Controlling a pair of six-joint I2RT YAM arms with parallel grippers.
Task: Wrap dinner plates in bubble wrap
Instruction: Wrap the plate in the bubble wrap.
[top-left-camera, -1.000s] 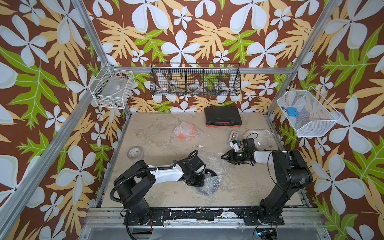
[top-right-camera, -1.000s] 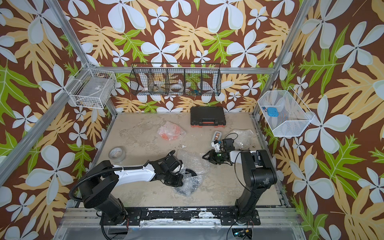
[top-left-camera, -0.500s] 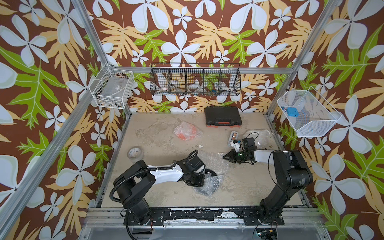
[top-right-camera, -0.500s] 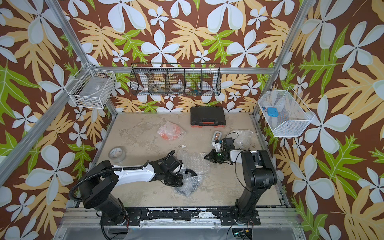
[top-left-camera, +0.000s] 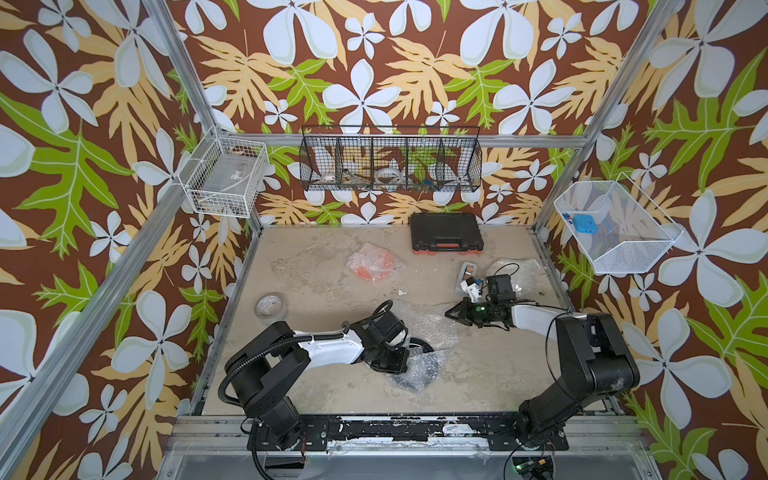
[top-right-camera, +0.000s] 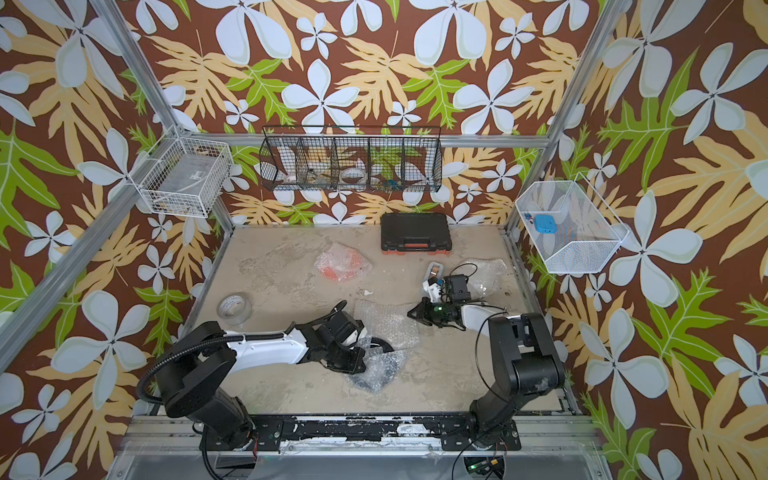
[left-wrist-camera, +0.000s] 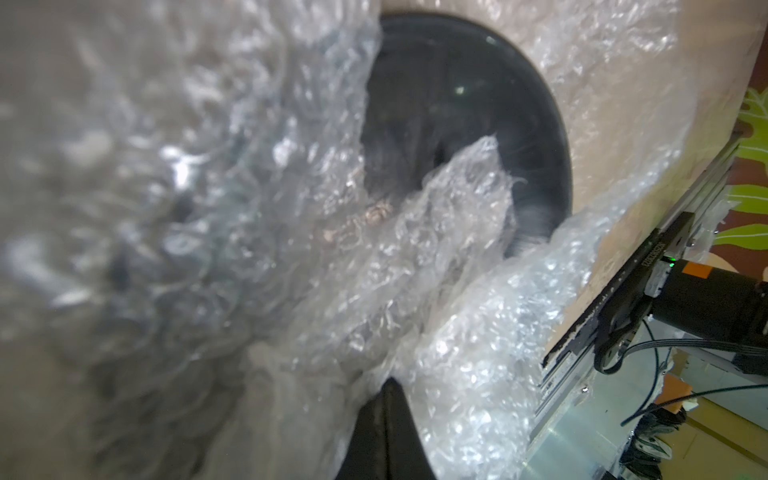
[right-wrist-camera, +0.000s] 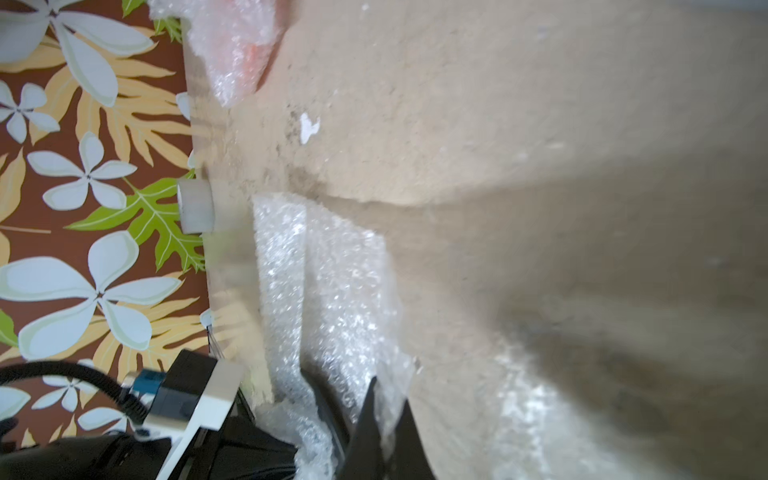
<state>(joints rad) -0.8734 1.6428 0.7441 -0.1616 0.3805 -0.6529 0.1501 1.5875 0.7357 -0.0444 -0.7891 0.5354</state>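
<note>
Floral-papered walls close a beige desk (top-left-camera: 316, 270) on three sides. One black plate (left-wrist-camera: 457, 104) lies near the open front edge, half under a sheet of bubble wrap (top-left-camera: 424, 322). The left jaws are clamped on the wrap's crumpled fold over that plate, and the right jaws are pinched on its corner beyond the plate. Farther back from the black plate, one orange plate (top-left-camera: 368, 270) lies wrapped. A third sheet (top-left-camera: 513, 266) lies back-right of the black plate, contents unclear. One tape roll (top-left-camera: 271, 306) sits well to its left. Bare desk lies to its right.
</note>
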